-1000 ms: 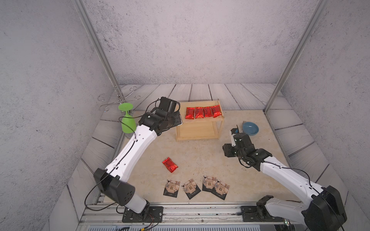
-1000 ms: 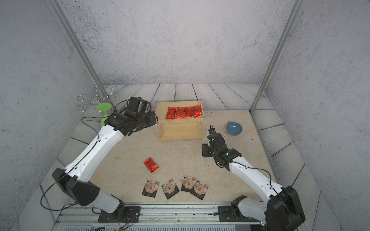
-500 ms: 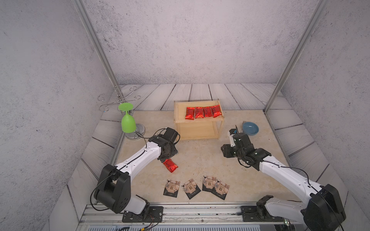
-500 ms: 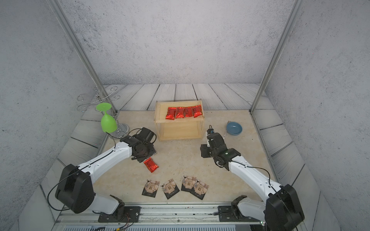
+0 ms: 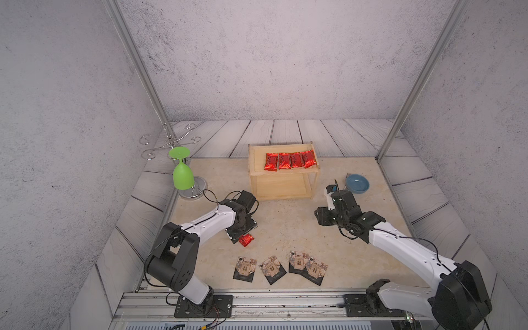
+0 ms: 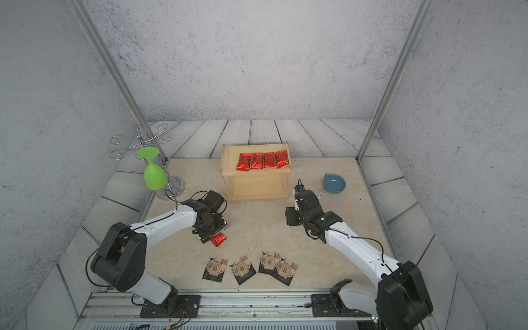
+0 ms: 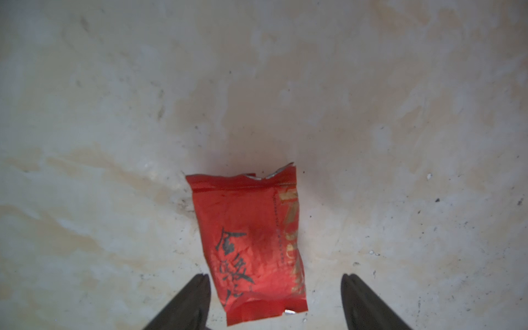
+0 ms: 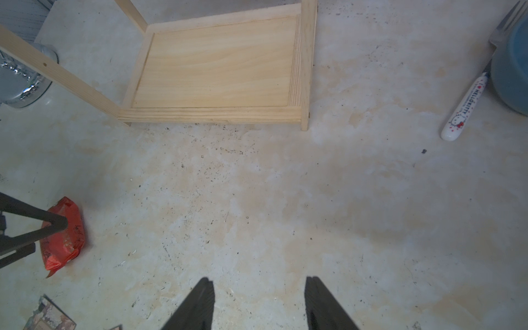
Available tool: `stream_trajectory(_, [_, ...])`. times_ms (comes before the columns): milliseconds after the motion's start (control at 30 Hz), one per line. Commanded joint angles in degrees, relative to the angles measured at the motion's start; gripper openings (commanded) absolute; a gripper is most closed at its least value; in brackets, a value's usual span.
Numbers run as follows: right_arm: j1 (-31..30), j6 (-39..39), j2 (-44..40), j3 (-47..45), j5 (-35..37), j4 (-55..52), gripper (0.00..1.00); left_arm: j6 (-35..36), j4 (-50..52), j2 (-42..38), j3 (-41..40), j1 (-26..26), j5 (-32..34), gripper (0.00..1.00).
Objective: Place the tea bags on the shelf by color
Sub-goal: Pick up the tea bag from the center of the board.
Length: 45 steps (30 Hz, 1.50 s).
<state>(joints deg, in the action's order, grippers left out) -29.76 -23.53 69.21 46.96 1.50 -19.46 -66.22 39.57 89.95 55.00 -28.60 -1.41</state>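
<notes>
The left hand [image 7: 274, 278], jaws spread wide, straddles the lone red sachet [image 7: 251, 243] lying flat on the table [image 7: 114, 114], seemingly untouched, so the pick-up calls for lowering, closing and carrying it to the top tier of the shelf [image 5: 256, 160]; the right hand [image 8: 258, 281] hovers wide, empty.

top views look down from high; wrist views hug the table [image 7: 114, 85].

Bare tabletop [image 5: 285, 225] is lying open between the shelf [image 5: 257, 160] and the black packets [image 5: 273, 268], with the left gripper [image 7: 275, 275] hanging over its left part. The shelf's lower board [image 8: 217, 65] is lying bare, and a blue bowl [image 5: 357, 183] is flanking its right side.
</notes>
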Motion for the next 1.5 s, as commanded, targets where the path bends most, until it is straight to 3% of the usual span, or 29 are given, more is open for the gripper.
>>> stream_trajectory(0, [0.23, 0.24, 0.31, 0.85, -0.70, -0.03, 0.56, -0.85, 0.18, 1.53, -0.30, 0.65, 0.15, 0.83])
stream_trajectory(67, [0.24, 0.26, 0.31, 0.85, -0.79, -0.05, 0.56, -0.63, 0.37, 2.22, 0.05, 0.82, 0.42, 0.87])
stream_trajectory(300, [0.23, 0.24, 0.83, 0.84, -0.75, -0.02, 0.56, 0.16, -0.09, 3.58, -0.84, 1.75, 0.96, 0.88])
stream_trajectory(800, [0.23, 0.32, 1.63, 1.11, -0.18, -0.14, 0.56, 1.51, -1.60, 6.68, -0.75, 1.97, -0.27, 0.63])
stream_trajectory(1067, [0.23, 0.32, 1.58, 1.15, 0.13, -0.14, 0.56, 3.43, -0.60, 4.61, -0.06, 2.06, 0.65, 0.58])
stream_trajectory(1467, [0.23, 0.40, 0.20, 1.16, 1.16, -0.40, 0.56, 19.02, 6.71, -5.70, 9.20, 2.23, 6.43, 0.55])
